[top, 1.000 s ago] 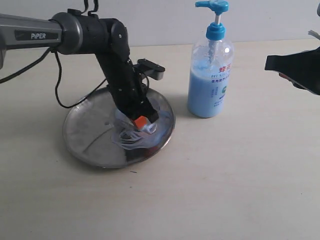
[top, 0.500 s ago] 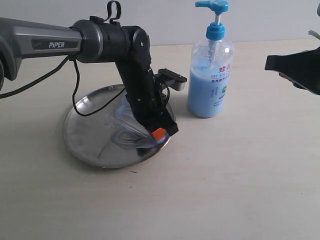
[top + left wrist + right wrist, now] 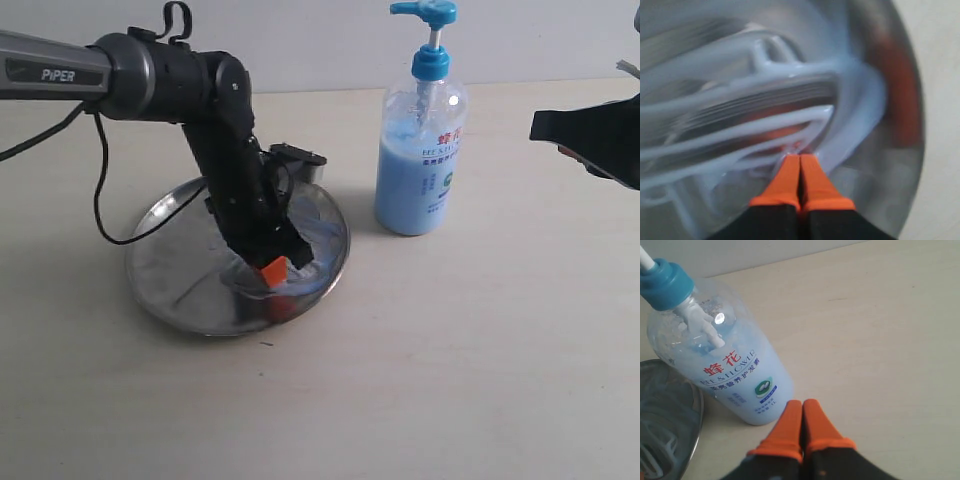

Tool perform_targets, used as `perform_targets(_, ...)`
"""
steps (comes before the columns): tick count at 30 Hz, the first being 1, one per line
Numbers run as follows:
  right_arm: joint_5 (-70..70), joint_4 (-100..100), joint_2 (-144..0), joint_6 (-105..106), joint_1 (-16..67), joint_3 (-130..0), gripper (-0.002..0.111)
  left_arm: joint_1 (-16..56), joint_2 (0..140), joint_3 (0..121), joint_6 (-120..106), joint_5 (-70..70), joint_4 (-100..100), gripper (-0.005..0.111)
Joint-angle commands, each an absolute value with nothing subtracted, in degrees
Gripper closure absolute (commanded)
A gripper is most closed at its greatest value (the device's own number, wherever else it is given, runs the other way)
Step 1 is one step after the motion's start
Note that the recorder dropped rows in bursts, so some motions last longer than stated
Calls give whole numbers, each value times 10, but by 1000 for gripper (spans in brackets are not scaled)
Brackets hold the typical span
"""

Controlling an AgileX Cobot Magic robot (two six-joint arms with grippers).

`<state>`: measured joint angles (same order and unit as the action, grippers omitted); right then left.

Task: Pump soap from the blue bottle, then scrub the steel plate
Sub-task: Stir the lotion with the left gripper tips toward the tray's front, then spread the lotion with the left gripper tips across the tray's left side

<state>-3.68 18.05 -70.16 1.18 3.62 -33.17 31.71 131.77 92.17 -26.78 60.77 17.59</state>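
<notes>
The steel plate [image 3: 170, 270] lies on the table at the left, smeared with pale blue soap [image 3: 290, 275] on its right half. My left gripper [image 3: 275, 270] is shut, its orange tips pressed down into the soap [image 3: 855, 95] at the plate's middle-right. The blue bottle [image 3: 420, 170] stands upright just right of the plate, pump head on top. My right gripper [image 3: 802, 405] is shut and empty, hovering beside the bottle [image 3: 725, 365]; in the exterior view only its dark body [image 3: 595, 135] shows at the right edge.
A black cable [image 3: 100, 200] loops from the left arm over the plate's back-left rim. Bare beige tabletop [image 3: 450, 370] stretches in front and to the right. A pale wall runs behind the bottle.
The left gripper swept right across the plate's soap toward the rim, then came back left toward the plate's middle-right. The right arm and the bottle stayed still.
</notes>
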Motion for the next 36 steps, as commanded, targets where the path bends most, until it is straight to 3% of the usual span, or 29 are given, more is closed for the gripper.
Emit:
perform_targets(1,-32,181,-701,12,34,-329,108,266,1351,893,-261,575,106,107)
perform_targets(13,-33,181,-701,12,34,-329,108,254,1351,894,-271,526,131,107)
perform_targets(20,-33,181,-701,12,34,-329,108,307,1351,895,-282,519,140,107)
perform_targets(36,-33,181,-701,12,34,-329,108,326,1299,855,-283,619,133,107)
